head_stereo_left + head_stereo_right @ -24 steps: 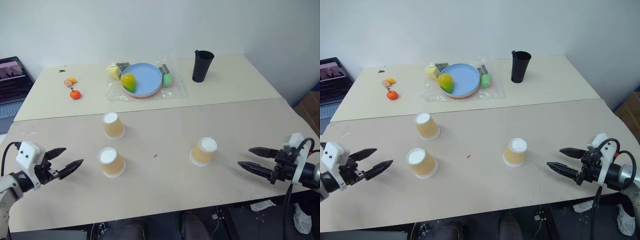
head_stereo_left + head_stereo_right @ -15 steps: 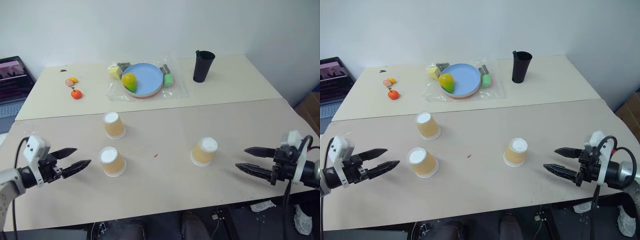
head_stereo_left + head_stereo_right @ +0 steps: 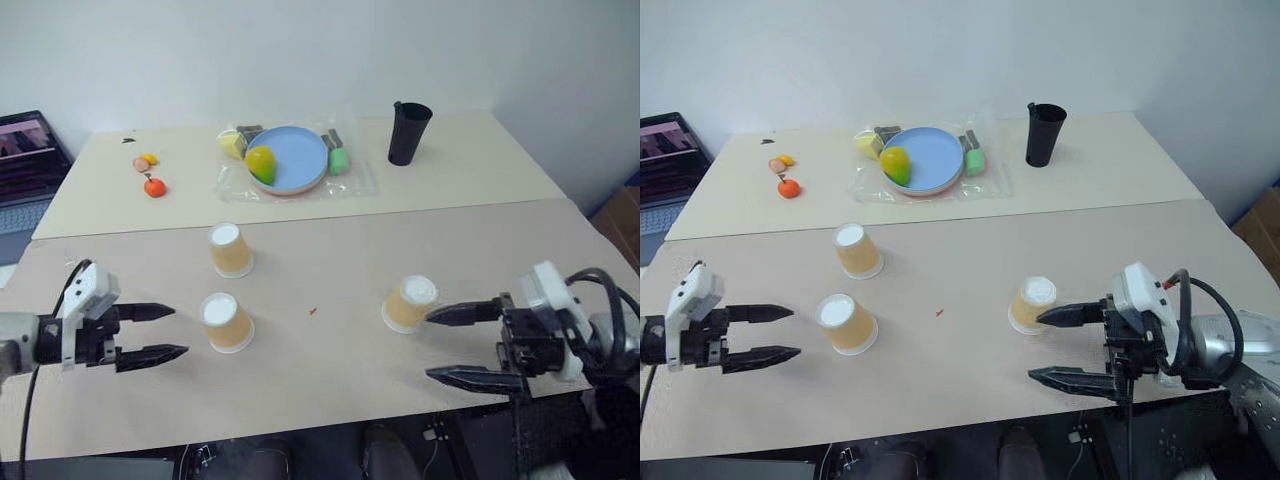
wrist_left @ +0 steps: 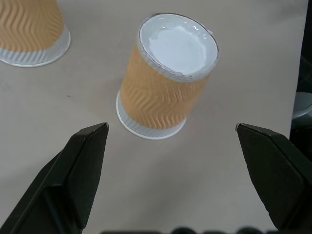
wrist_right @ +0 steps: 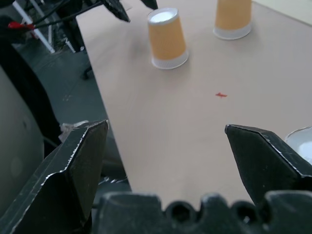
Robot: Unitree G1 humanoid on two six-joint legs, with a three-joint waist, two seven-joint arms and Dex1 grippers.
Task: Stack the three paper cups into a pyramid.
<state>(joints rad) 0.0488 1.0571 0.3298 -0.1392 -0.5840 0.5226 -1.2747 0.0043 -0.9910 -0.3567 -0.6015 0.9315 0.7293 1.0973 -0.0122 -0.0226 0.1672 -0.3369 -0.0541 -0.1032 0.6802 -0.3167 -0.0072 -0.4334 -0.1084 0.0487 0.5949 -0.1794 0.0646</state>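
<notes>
Left eye view: near the tabletop's front edge, left gripper [image 3: 152, 333] and right gripper [image 3: 462, 345] hover spread wide, grasping nothing. Three paper cups stand inverted, unstacked: front-left cup [image 3: 225, 322], right cup [image 3: 410, 303], rear-left cup [image 3: 230, 250] farther back.

Ribbed matt paper cups [image 4: 165, 87]; smooth matt tabletop [image 3: 330, 370].
</notes>
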